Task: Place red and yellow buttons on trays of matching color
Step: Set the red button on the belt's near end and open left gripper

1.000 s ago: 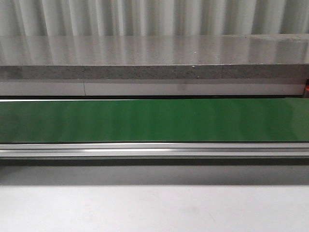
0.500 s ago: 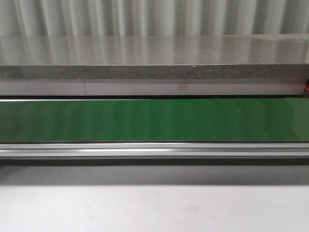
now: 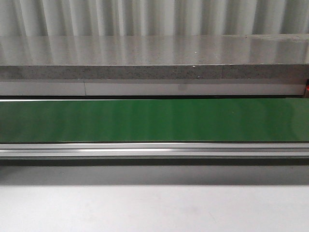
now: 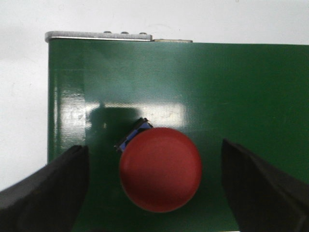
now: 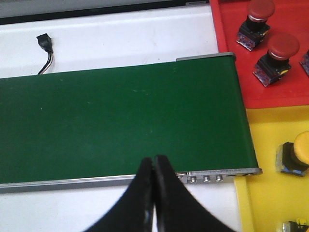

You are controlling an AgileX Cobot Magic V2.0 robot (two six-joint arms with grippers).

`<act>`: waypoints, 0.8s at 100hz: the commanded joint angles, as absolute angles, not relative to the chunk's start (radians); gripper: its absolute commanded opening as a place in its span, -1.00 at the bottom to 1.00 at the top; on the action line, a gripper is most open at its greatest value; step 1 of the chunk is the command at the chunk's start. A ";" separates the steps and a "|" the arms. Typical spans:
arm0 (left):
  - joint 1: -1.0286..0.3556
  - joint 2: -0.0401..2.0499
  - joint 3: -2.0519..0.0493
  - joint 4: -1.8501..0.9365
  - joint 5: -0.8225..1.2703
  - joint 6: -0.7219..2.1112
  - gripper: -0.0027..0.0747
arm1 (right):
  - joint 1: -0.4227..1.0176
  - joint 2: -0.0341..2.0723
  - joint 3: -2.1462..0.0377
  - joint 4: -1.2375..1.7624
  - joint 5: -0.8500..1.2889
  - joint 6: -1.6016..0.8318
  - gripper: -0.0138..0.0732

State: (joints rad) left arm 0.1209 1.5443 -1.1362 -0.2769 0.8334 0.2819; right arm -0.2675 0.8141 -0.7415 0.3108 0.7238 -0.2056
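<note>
The smooth green conveyor belt (image 4: 231, 92) looked glossy, throwing back glare. Its brushed silver metal side rail (image 3: 154, 150) shone, and the round red plastic button cap (image 4: 161, 169) looked matt.

This is a lab or factory-style sorting cell. A green conveyor belt (image 3: 154, 120) in an aluminium frame (image 3: 154, 151) crosses a white table (image 3: 154, 208), with a speckled stone ledge (image 3: 154, 71) and corrugated metal wall (image 3: 154, 17) behind. A red tray (image 5: 270, 53) and a yellow tray (image 5: 270, 159) sit at the belt's end.

Corrugated metal wall (image 3: 154, 17) behind a speckled grey stone ledge (image 3: 154, 71).
</note>
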 commanded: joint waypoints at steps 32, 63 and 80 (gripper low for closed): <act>0.143 1.417 -1.256 -0.288 0.748 0.278 0.51 | -0.266 0.806 -0.767 0.323 0.673 -0.215 -0.84; 0.340 1.497 -1.259 -0.288 0.699 0.219 0.51 | -0.266 0.806 -0.767 0.323 0.673 -0.215 -0.84; 0.419 1.592 -1.259 -0.299 0.640 0.208 0.51 | -0.266 0.806 -0.767 0.323 0.673 -0.215 -0.84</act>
State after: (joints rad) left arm 0.3881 1.5832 -1.2278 -0.2737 0.7094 0.2269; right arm -0.2675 0.8141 -0.7415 0.3108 0.7238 -0.2056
